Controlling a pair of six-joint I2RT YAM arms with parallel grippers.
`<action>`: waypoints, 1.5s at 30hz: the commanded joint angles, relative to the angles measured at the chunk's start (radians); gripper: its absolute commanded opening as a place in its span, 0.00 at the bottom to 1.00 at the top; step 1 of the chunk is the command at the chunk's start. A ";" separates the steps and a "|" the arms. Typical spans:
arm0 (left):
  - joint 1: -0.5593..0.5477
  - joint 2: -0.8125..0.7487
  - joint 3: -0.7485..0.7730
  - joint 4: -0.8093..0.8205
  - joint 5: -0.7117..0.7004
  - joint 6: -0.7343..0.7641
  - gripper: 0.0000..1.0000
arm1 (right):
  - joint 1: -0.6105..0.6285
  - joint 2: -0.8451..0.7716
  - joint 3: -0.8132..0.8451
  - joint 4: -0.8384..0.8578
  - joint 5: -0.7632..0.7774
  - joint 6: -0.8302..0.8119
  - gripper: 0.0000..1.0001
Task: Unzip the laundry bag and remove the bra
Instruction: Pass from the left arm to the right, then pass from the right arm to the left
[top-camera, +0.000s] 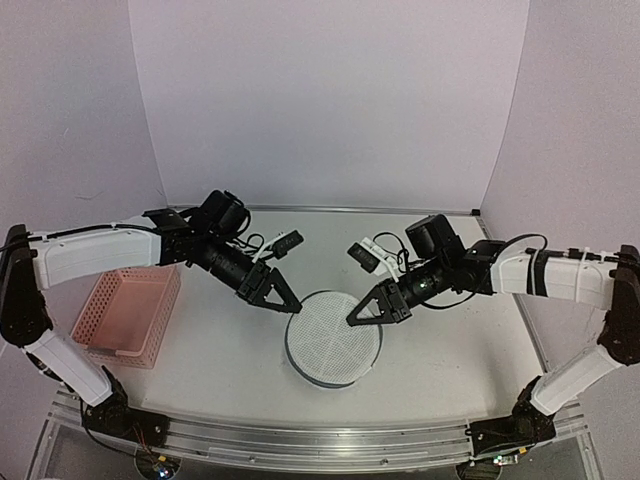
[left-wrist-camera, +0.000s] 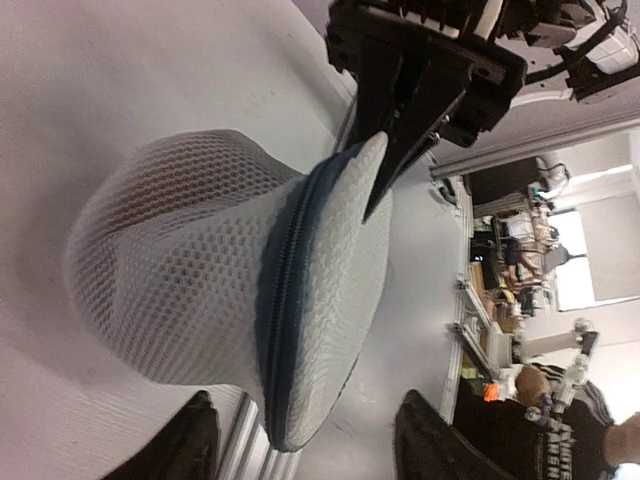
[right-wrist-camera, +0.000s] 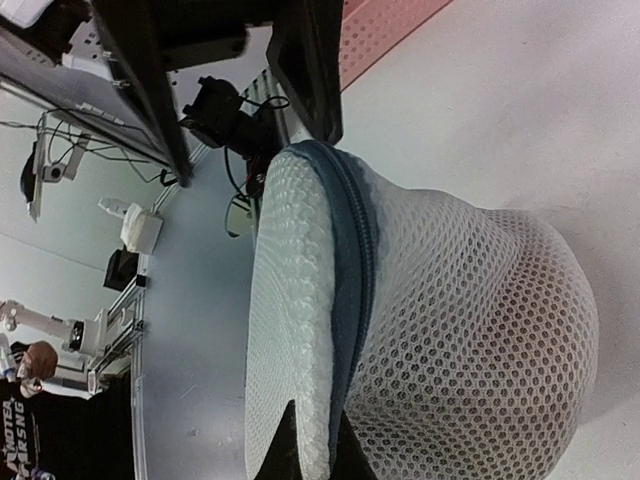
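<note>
The short white mesh-cylinder laundry bag (top-camera: 332, 350) sits centred on the white table (top-camera: 450, 370). At its 10 o'clock the left gripper (top-camera: 285, 300) straddles the dark rim, jaws wide; at 2 o'clock the right gripper (top-camera: 358, 318) pinches it.

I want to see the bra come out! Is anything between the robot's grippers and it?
Yes. The white translucent mesh cylinder laundry bag is all around it: its dark zip looks shut and the round lid is on. The left gripper and right gripper are only at the bag's rim.
</note>
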 joint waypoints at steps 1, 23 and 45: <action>0.036 -0.093 0.080 0.003 -0.282 -0.084 0.77 | 0.006 -0.122 -0.036 0.133 0.191 0.206 0.00; 0.034 -0.430 -0.456 0.774 -0.502 -0.823 0.92 | 0.207 -0.093 0.077 0.569 1.031 0.811 0.00; 0.031 -0.382 -0.493 1.032 -0.483 -0.925 0.32 | 0.279 0.003 0.103 0.735 0.940 0.905 0.00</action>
